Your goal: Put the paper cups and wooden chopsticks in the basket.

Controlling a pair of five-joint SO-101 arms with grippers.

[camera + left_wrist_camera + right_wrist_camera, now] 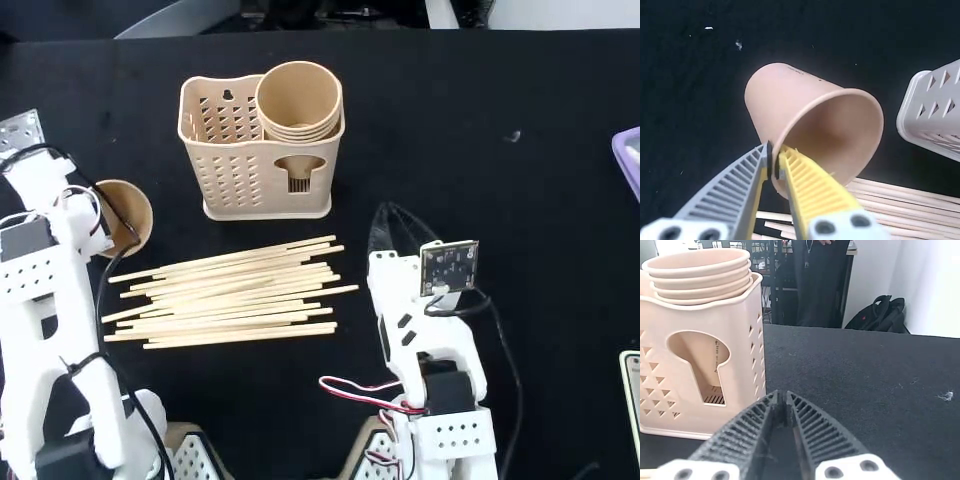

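A tan paper cup (815,135) lies on its side, its rim pinched between the fingers of my left gripper (774,167). From above, this cup (128,215) sits at the left of the table, beside the left arm. Several more paper cups (298,100) are stacked in the right compartment of the beige basket (235,160). Wooden chopsticks (235,295) lie in a loose pile in front of the basket. My right gripper (782,405) is shut and empty, well above the cloth to the right of the basket (700,365).
The table is covered in black cloth (500,180). A purple object (628,160) sits at the right edge. A black backpack (880,315) rests on the floor beyond the table.
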